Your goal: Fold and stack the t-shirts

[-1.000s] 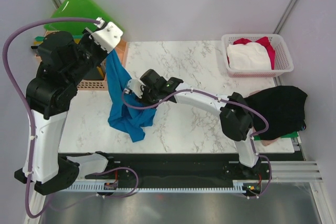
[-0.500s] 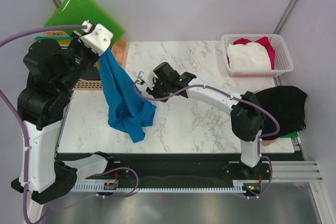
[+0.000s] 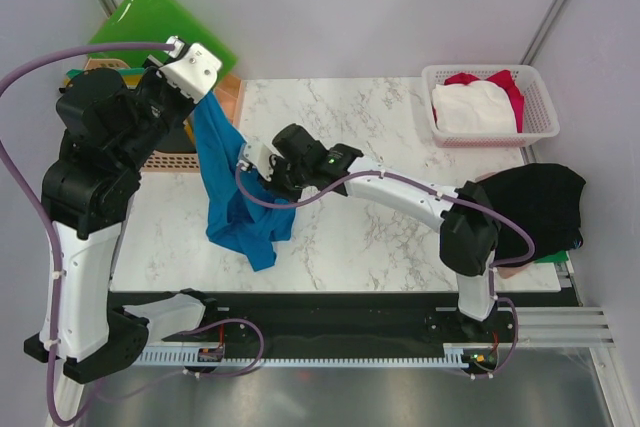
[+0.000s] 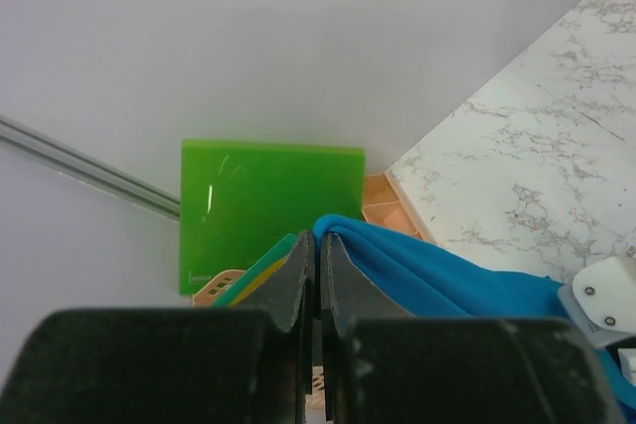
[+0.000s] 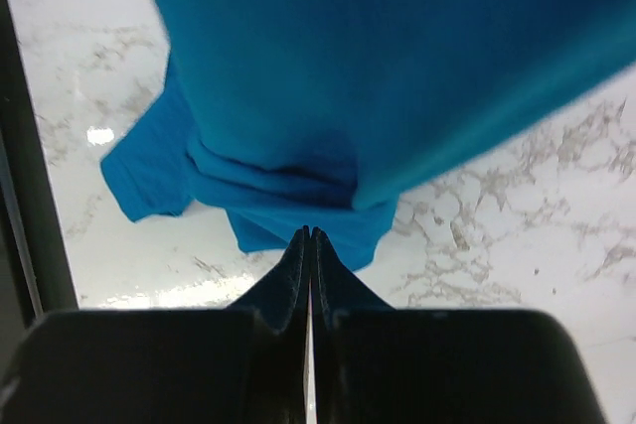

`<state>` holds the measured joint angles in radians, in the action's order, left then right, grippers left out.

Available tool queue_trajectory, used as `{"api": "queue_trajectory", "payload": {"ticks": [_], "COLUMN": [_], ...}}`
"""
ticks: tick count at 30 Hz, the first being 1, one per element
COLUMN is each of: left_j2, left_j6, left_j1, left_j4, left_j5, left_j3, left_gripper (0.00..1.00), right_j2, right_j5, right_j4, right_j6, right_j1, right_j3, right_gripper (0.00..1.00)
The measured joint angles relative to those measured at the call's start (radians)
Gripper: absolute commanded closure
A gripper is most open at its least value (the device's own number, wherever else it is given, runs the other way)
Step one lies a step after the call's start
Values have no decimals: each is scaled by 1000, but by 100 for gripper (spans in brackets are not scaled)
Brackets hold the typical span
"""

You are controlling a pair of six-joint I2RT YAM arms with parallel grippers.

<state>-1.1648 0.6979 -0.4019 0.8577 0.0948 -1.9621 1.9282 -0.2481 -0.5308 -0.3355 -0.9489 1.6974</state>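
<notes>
The bright blue t-shirt (image 3: 236, 197) hangs from my left gripper (image 3: 205, 94), which is raised over the table's far left corner; the shirt's lower end lies bunched on the marble. In the left wrist view the left gripper (image 4: 320, 237) is shut on a fold of the blue t-shirt (image 4: 447, 275). My right gripper (image 3: 258, 169) is beside the hanging cloth at mid-height. In the right wrist view the right gripper (image 5: 310, 231) is shut, nothing shows between its jaws, and its tips sit just below the blue t-shirt (image 5: 338, 76). A black t-shirt (image 3: 535, 202) lies at the right edge.
A white lattice basket (image 3: 534, 130) at the back right holds a white t-shirt (image 3: 472, 107) and a red t-shirt (image 3: 512, 87). Green folders (image 3: 155, 17) lean behind the left arm, above a tan crate (image 3: 172, 161). Pale pink cloth (image 3: 508, 270) peeks from under the black shirt.
My right gripper pulled back from the blue shirt half a second ago and has come back to it, to the left. My left gripper barely moved, still holding the shirt.
</notes>
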Motion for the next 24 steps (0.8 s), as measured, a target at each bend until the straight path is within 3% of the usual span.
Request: {"api": "queue_trajectory", "payload": {"ticks": [7, 13, 19, 24], "left_j2": [1, 1, 3, 5], "left_j6": [0, 0, 0, 0], "left_j1": [6, 14, 14, 14], "left_j4": [0, 0, 0, -1], "left_j5": [0, 0, -1, -3], "left_j3": [18, 22, 26, 32], "left_gripper": [98, 98, 98, 98], "right_j2": [87, 200, 187, -6], "right_j5": [-25, -43, -42, -34], "right_j4": [21, 24, 36, 30], "right_j6": [10, 23, 25, 22], "right_j1": [-45, -48, -38, 0], "right_j3": [152, 170, -32, -344], "right_gripper": [100, 100, 100, 100]}}
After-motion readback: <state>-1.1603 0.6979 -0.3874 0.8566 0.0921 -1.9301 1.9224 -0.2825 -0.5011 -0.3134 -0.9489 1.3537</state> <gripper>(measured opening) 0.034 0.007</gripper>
